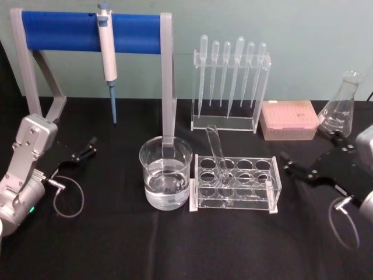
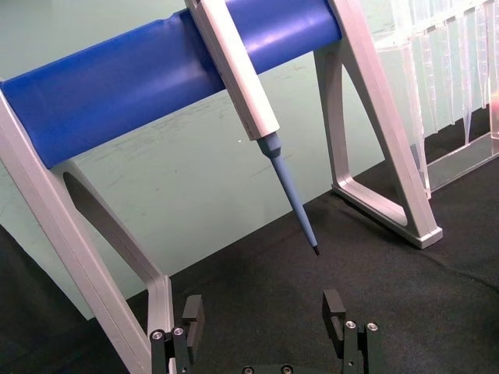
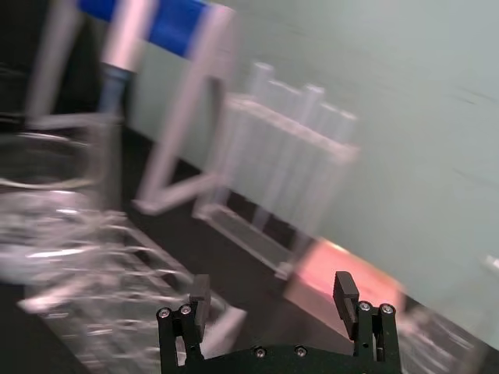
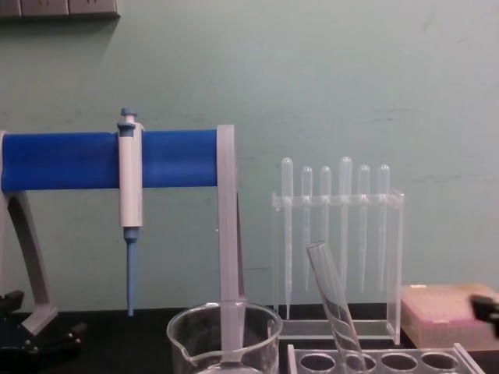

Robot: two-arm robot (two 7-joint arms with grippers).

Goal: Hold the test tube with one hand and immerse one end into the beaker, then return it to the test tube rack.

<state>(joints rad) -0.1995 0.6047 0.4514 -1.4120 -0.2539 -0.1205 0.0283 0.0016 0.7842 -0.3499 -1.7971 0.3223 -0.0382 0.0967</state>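
Black cloth is covering the surface (image 1: 175, 251), and a pale green wall is standing behind it. We are seeing the test tube (image 1: 216, 150) sitting in the rack (image 1: 275, 192), in a hole toward the rack's left end. It is leaning with its open top toward the beaker's side, and we think this is because the hole is wider than the tube. The beaker (image 1: 152, 175), partly filled with water (image 1: 166, 189), is standing just beside the rack on its left, so we judge the carry for dipping is being kept short.

The left gripper (image 1: 91, 144) is waiting low, well apart from the beaker, its jaws wide and holding nothing. The right gripper (image 1: 287, 163) is moving near the rack's right end, its jaws also wide and empty. Being nearer, the right gripper is looking better placed to take the tube by the part sticking up above the rack. Only the reach is looking begun yet.
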